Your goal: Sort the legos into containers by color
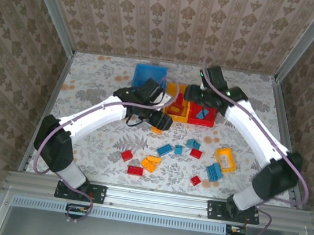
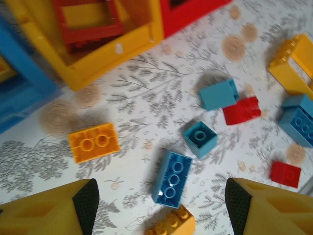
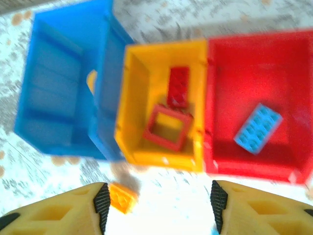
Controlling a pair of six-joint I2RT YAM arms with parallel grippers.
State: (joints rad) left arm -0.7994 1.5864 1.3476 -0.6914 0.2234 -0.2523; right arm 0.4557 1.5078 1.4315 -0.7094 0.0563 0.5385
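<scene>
Containers, three counted: one blue container (image 3: 63,83), one yellow container (image 3: 128,112), one red container (image 3: 293,88). Loose on the table (image 1: 91,85), four blue bricks (image 1: 165,149), four red bricks (image 1: 127,155) and four yellow-orange bricks (image 1: 150,163) were counted, one an open frame (image 1: 219,154). Two red pieces (image 3: 178,85) were counted in the yellow container, one blue plate (image 3: 257,128) in the red.

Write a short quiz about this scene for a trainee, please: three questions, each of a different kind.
1. True or false: a blue flat brick lies in the red bin.
2. Which colour is the square frame in the yellow bin? A blue, B red, C yellow.
3. Fill in: the jaws of the left gripper are ____ and hold nothing.
Key: 1 true; 2 B; 3 open.
</scene>
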